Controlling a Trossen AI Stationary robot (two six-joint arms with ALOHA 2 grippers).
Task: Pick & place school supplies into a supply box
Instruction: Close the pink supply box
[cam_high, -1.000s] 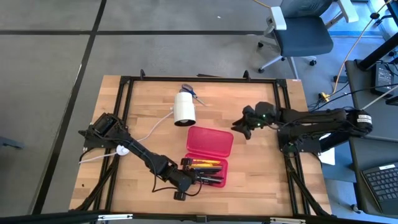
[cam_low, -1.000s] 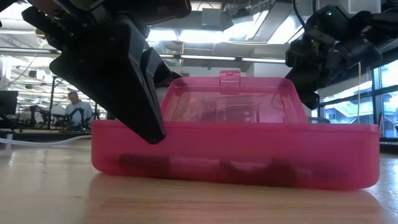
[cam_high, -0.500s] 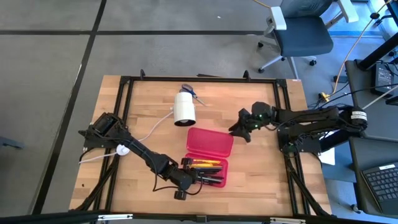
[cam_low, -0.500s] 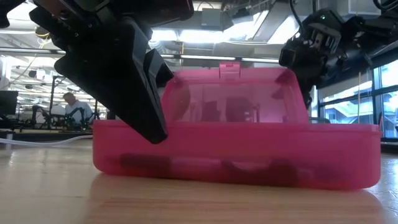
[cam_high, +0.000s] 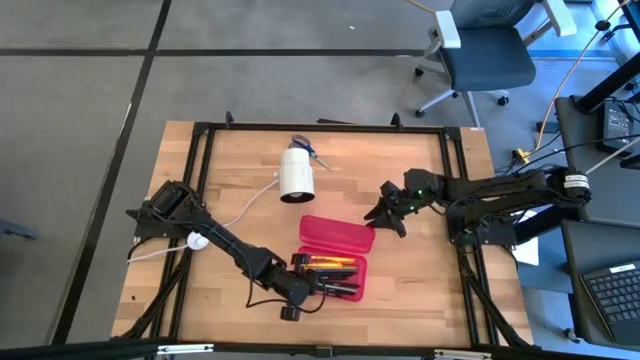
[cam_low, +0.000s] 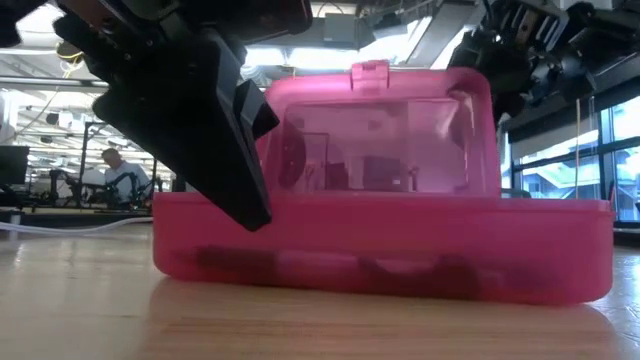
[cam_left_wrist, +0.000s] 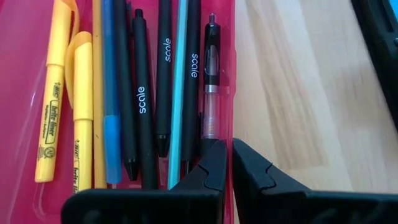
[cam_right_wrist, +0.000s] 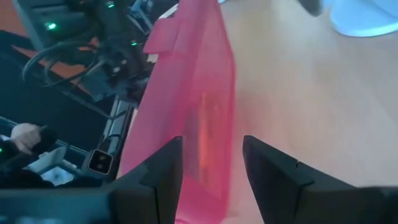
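Note:
The supply box (cam_high: 335, 255) is a translucent red case whose tray lies on the table near the near edge. Its hinged lid (cam_low: 375, 130) stands almost upright. Yellow, black and blue school supplies (cam_left_wrist: 143, 93) lie side by side in the tray (cam_high: 335, 270). My left gripper (cam_left_wrist: 229, 163) is at the tray's left end, shut on its wall. My right gripper (cam_high: 380, 220) is at the lid's right end, open, both fingers behind the lid (cam_right_wrist: 205, 112). My left gripper pinches the tray's long near wall, one finger inside over the pens and one outside over the wood. It comes steeply down from the table's left. The tray rests flat on the table. My right gripper pushes the lid's right end (cam_right_wrist: 208, 155) from behind, reaching in from the table's right. One finger (cam_right_wrist: 168, 165) lies against the lid's face. The lid stands raised on its hinge.
A white cylinder (cam_high: 296, 175) with a white cable (cam_high: 240, 208) lies toward the far side of the table, a small blue item (cam_high: 303, 148) beyond it. Bare wood (cam_high: 420, 270) lies right of the box. An office chair (cam_high: 480, 50) stands off the table.
My right gripper has moved toward the table's left and near edge, against the lid's right end. The lid has swung up on its hinge from leaning back to nearly upright. The tray and my left gripper have stayed put.

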